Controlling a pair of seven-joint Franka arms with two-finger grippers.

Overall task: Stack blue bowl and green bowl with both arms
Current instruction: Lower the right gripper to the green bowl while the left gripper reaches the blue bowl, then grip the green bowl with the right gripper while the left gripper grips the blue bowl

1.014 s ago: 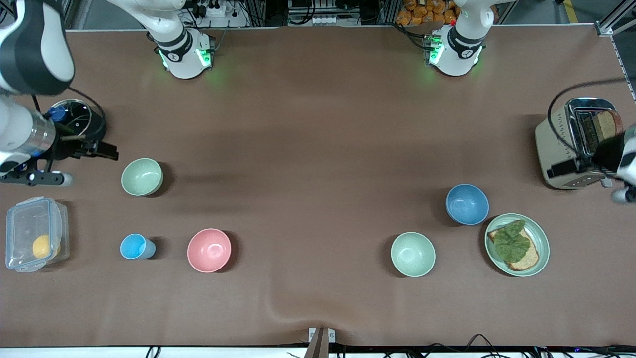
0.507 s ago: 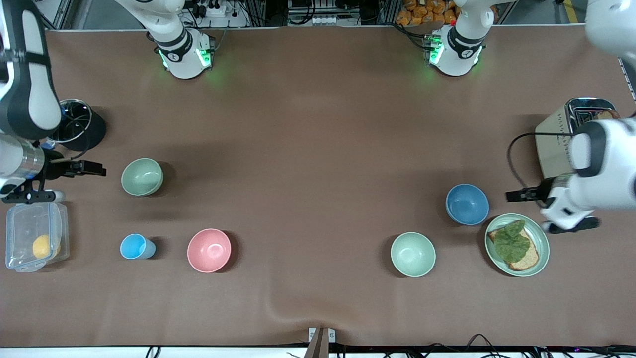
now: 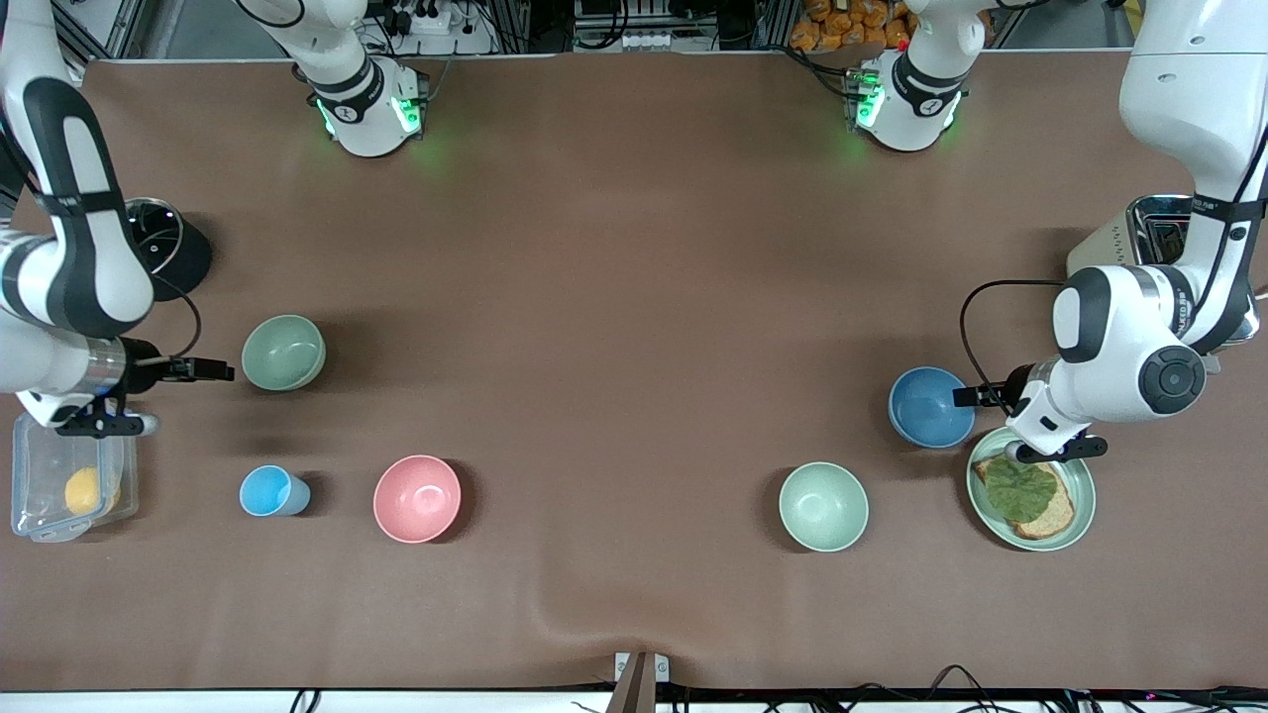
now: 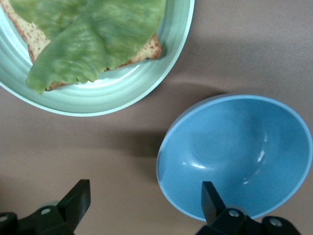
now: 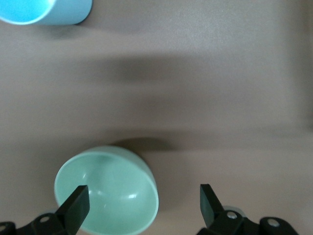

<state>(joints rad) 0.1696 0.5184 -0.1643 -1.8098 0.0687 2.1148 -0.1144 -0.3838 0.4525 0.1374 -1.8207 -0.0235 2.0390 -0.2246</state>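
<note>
The blue bowl (image 3: 931, 407) stands upright beside the plate toward the left arm's end of the table. My left gripper (image 3: 973, 395) hovers open over its rim on the plate side. In the left wrist view one finger is over the blue bowl (image 4: 239, 156) and the other over bare table, either side of the left gripper (image 4: 145, 193). The sage-green bowl (image 3: 283, 353) stands toward the right arm's end. My right gripper (image 3: 213, 369) is open at its edge. In the right wrist view the right gripper (image 5: 143, 196) straddles the rim of the green bowl (image 5: 107, 191).
A paler mint bowl (image 3: 823, 506), a pink bowl (image 3: 417, 498) and a light-blue cup (image 3: 272, 491) stand nearer the front camera. The green plate (image 3: 1085, 495) holds toast and lettuce. A toaster (image 3: 1149, 233), a black pot (image 3: 168, 243) and a clear box (image 3: 59, 465) line the table's ends.
Both arms swung in from the table's ends. The left gripper came from the toaster to the blue bowl's rim. The right gripper came from the black pot to the green bowl.
</note>
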